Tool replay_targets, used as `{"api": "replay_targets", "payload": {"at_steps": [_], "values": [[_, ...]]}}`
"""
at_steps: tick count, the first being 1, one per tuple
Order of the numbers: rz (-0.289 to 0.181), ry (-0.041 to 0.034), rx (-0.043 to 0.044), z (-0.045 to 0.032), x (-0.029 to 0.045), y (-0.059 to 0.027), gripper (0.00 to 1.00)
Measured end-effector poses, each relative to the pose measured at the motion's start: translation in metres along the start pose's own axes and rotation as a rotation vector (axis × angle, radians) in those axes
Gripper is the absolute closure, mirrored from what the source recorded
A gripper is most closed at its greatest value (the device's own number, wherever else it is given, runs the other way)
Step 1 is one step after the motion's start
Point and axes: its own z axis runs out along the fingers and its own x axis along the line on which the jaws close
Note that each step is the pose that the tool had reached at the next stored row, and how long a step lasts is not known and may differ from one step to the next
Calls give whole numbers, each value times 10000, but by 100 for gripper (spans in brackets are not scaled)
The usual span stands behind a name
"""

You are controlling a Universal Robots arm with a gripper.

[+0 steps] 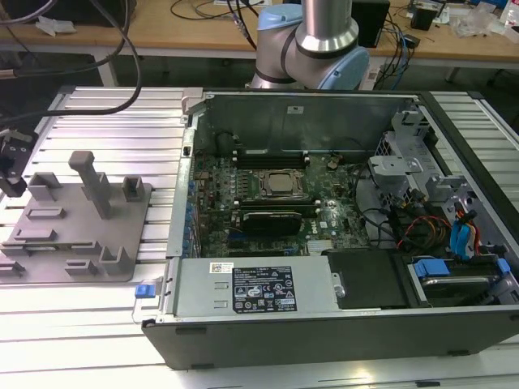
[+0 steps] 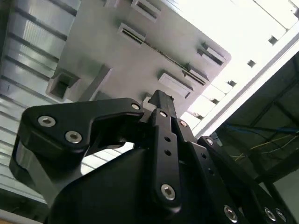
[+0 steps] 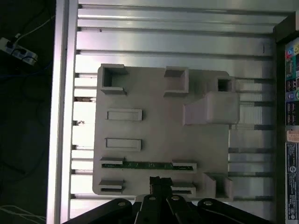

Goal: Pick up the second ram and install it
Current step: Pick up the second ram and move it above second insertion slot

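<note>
The second ram (image 3: 147,165) is a thin green strip standing on edge in a long slot of the grey fixture plate (image 3: 159,116). In the first wrist view my gripper (image 3: 158,181) hangs above the plate, one slot row away from the ram and not touching it. Its black fingertips sit close together with nothing between them, as the second wrist view also shows of the gripper (image 2: 160,98). In the exterior view the gripper (image 1: 11,166) is at the far left, over the fixture plate (image 1: 77,235).
An open computer case (image 1: 340,316) lies to the exterior view's right of the fixture, its motherboard (image 1: 268,194) exposed with a central processor socket and dark sticks beside it. A tall grey post (image 1: 91,182) rises from the fixture. Ribbed aluminium table (image 3: 163,42) surrounds the plate.
</note>
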Motion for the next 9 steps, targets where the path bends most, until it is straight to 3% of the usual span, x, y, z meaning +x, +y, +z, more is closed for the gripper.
{"api": "replay_targets", "payload": {"at_steps": [2, 6, 9], "values": [[-822, 37, -18, 1, 0, 0, 92], [-1633, 73, -36, 2, 0, 0, 92], [-2706, 121, -58, 4, 0, 0, 92]]}}
